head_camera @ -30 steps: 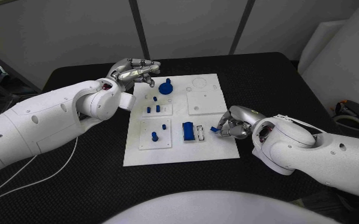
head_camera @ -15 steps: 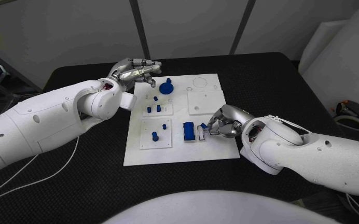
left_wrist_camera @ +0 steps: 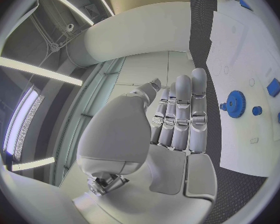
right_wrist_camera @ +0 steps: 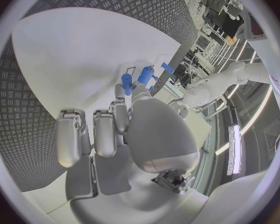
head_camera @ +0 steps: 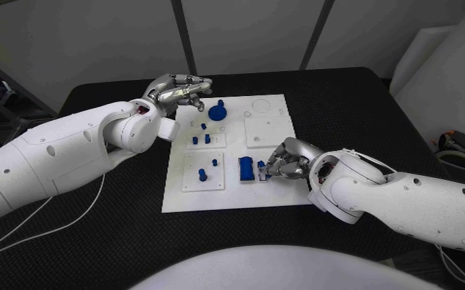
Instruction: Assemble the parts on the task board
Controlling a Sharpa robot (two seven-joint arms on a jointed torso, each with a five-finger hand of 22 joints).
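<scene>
Right hand (head_camera: 283, 162) has slid inward onto the white plastic task board (head_camera: 274, 195), pinching a small blue rigid plastic peg (head_camera: 261, 167) just beside its fingertips; light, slippery, grip its sides. Left hand (head_camera: 178, 92) clenched, empty

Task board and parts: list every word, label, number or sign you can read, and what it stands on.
None can be read. The task board shows only faint engraved circles and outlines, no legible characters. The blue parts and both arms carry no visible print.
</scene>
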